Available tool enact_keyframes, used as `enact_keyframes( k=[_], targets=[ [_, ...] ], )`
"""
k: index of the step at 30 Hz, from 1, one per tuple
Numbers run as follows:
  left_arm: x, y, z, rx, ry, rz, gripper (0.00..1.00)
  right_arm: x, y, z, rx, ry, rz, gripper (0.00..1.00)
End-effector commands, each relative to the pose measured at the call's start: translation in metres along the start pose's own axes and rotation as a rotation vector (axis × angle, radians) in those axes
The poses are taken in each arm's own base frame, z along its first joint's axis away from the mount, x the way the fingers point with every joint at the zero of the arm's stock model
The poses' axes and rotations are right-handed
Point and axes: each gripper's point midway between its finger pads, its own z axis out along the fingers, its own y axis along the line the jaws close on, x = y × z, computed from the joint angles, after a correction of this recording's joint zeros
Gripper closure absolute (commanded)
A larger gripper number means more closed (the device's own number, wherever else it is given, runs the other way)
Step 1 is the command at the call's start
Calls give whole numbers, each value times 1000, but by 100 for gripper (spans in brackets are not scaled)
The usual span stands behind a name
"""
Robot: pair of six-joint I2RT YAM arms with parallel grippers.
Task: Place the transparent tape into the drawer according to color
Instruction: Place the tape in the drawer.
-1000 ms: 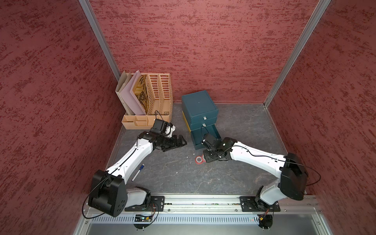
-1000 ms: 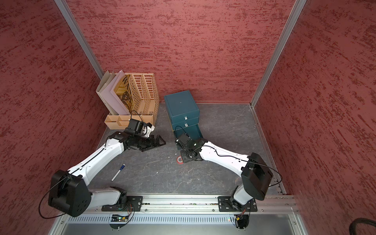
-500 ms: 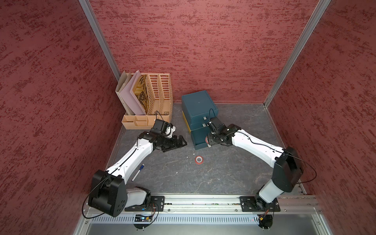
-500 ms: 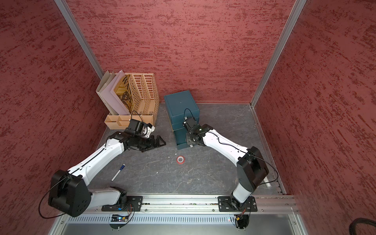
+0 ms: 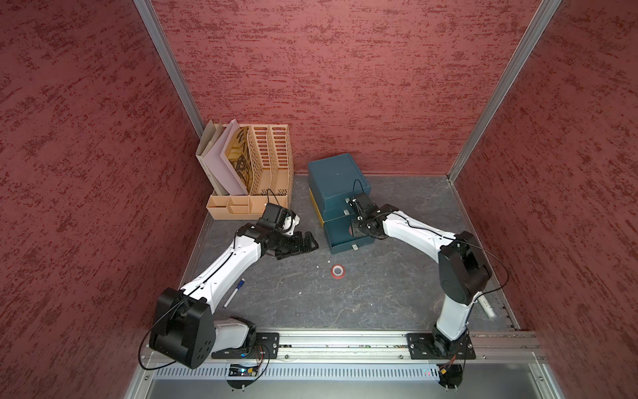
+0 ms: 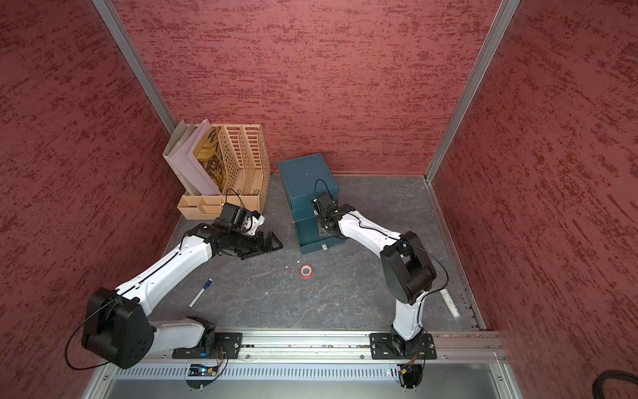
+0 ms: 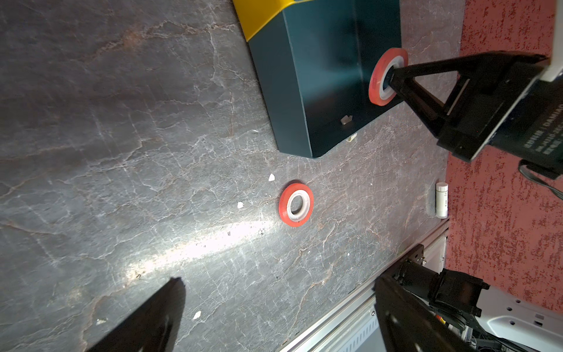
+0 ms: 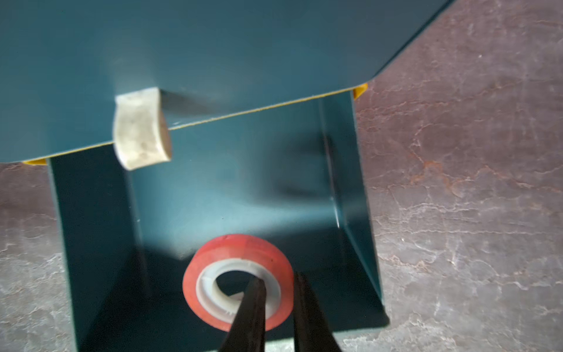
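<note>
A red transparent tape roll (image 8: 213, 259) with a white core hangs over the open bottom drawer (image 8: 344, 170) of the teal cabinet (image 5: 336, 179). My right gripper (image 8: 278, 279) is shut on it, one finger through the core and one outside the ring. The left wrist view shows the same held roll (image 7: 376, 76) at the right gripper (image 7: 391, 76). A second red roll (image 5: 338, 271) (image 6: 306, 270) (image 7: 285, 210) lies flat on the floor in front of the drawer (image 5: 345, 243). My left gripper (image 5: 307, 243) (image 6: 274, 243) (image 7: 278, 280) is open and holds nothing, left of the cabinet.
A beige file organizer (image 5: 255, 172) with folders stands at the back left. A blue-capped pen (image 5: 234, 293) lies by the left arm, and a white tube (image 5: 485, 305) lies near the right wall. The metal rail (image 5: 345, 340) runs along the front edge.
My right gripper has carried a red roll from the floor beside the other red roll back to above the open drawer. The left arm has not moved.
</note>
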Motion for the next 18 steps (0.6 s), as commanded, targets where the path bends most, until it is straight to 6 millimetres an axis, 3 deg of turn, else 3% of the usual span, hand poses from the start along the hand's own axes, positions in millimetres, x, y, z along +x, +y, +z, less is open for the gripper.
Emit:
enact_keyframes(
  k=[1,4,11,18],
  targets=[
    [-2,-3,-2,-8,-6,31,0,-16,1,-3,-13,-45,8,75],
    [-1,-2,0,-11,0,32,0,-14,2,-3,-20,-42,12,58],
    [3,-5,4,-41,22,59,0,-16,4,-11,-43,-51,18,55],
    [16,-14,14,-142,66,157,0,-12,5,-34,-92,-58,40,44]
  ],
)
